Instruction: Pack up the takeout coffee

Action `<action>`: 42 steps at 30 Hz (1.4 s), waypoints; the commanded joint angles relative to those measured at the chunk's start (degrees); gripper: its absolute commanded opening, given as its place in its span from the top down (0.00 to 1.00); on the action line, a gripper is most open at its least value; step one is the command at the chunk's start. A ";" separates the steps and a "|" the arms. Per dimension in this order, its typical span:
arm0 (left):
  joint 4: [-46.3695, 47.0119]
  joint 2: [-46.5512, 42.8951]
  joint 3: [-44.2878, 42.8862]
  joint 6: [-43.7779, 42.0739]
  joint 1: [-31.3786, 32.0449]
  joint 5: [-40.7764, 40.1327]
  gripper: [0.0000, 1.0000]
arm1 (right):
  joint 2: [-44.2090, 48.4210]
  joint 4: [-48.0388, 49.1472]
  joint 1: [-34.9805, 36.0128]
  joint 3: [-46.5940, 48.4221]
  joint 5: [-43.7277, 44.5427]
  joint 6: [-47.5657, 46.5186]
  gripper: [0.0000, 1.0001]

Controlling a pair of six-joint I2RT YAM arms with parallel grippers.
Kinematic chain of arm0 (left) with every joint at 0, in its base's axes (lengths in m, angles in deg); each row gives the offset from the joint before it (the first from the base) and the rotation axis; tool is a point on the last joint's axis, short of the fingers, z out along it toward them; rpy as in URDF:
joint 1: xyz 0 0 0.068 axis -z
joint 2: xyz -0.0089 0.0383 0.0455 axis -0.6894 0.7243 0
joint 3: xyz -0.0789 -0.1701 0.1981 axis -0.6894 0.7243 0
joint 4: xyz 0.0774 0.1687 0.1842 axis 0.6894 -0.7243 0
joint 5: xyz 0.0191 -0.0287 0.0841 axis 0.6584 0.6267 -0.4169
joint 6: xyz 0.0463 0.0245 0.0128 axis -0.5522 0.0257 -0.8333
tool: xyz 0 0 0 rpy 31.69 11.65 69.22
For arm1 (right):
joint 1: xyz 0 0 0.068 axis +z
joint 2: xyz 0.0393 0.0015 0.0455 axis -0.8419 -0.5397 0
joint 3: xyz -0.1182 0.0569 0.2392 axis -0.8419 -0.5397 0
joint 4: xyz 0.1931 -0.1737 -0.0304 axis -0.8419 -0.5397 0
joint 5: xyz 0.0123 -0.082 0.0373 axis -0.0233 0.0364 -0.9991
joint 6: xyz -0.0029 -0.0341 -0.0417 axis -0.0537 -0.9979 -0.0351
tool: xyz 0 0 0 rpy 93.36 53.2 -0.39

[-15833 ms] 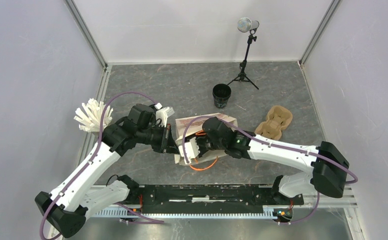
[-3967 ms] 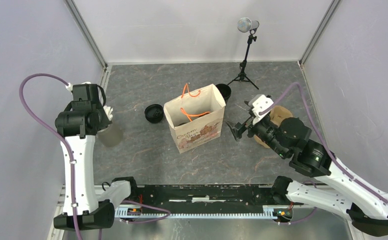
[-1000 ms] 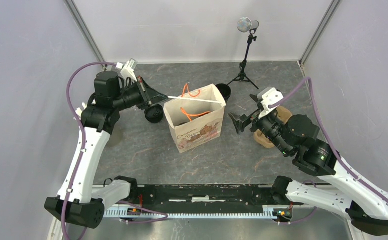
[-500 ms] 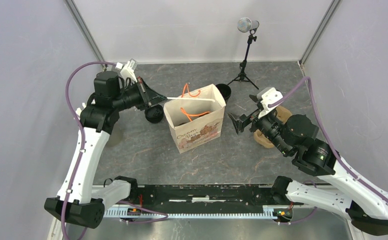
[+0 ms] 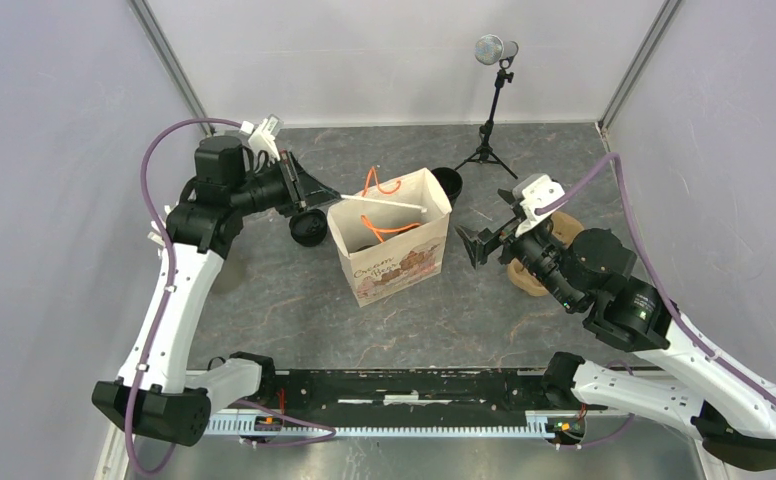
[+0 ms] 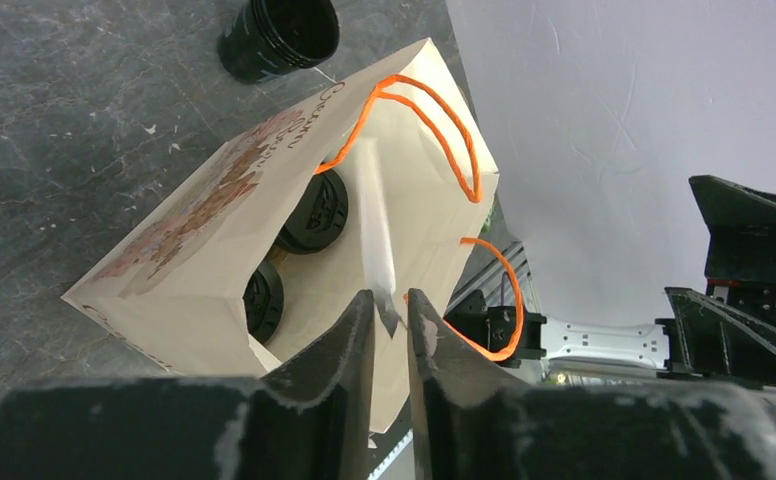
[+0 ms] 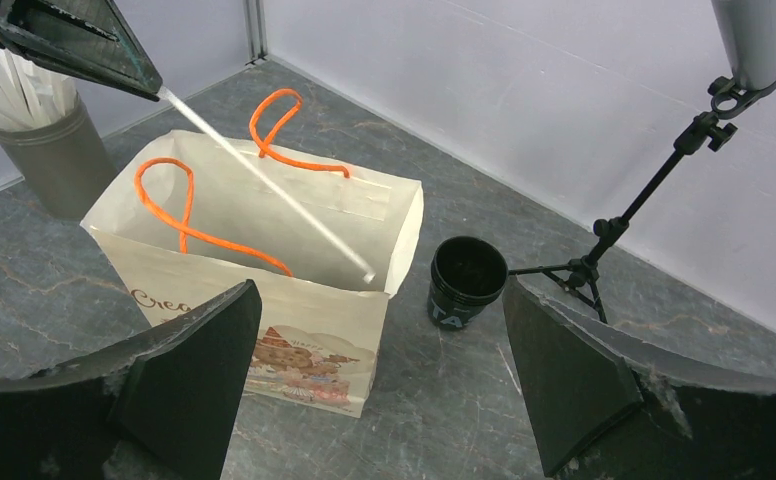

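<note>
The beige paper bag point(image 5: 389, 240) stands open mid-table. Two lidded black coffee cups point(image 6: 314, 208) point(image 6: 263, 300) lie inside it. A third cup point(image 5: 307, 228) stands left of the bag, and another point(image 5: 447, 183) point(image 7: 467, 280) behind its right corner. My left gripper point(image 5: 322, 194) point(image 6: 391, 298) hovers at the bag's left rim. Its jaws are a narrow gap apart, with the near end of a white straw point(image 6: 376, 235) point(image 7: 264, 185) lying between the tips. The straw slants down into the bag. My right gripper point(image 5: 472, 245) point(image 7: 379, 290) is wide open and empty, right of the bag.
The brown pulp carrier point(image 5: 526, 278) lies under my right arm, mostly hidden. A grey holder of white straws point(image 7: 39, 130) stands at the far left. A microphone stand point(image 5: 491, 100) is at the back right, close to the rear cup. Orange bag handles point(image 6: 434, 120) droop over the opening.
The left jaws have parted slightly around the straw's end. The straw's far end has dropped from the bag's right rim down inside the bag. The right arm has moved up and away from the bag.
</note>
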 commanded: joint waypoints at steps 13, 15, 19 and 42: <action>-26.67 3.01 -24.82 -10.78 0.09 -23.83 0.00 | -0.17 3.46 -0.17 -0.12 -1.51 3.57 0.02; -30.65 2.92 -26.24 -12.00 0.04 -31.09 0.00 | -0.07 3.24 -0.21 -0.34 -2.31 5.40 0.02; -38.68 2.30 -27.64 -12.31 -0.84 -46.22 0.00 | 1.07 2.78 -0.21 -1.26 -2.23 6.16 0.02; -44.12 -2.21 -15.43 -7.26 -22.32 -58.47 0.16 | 12.33 2.91 -0.21 -9.19 0.88 -0.89 0.02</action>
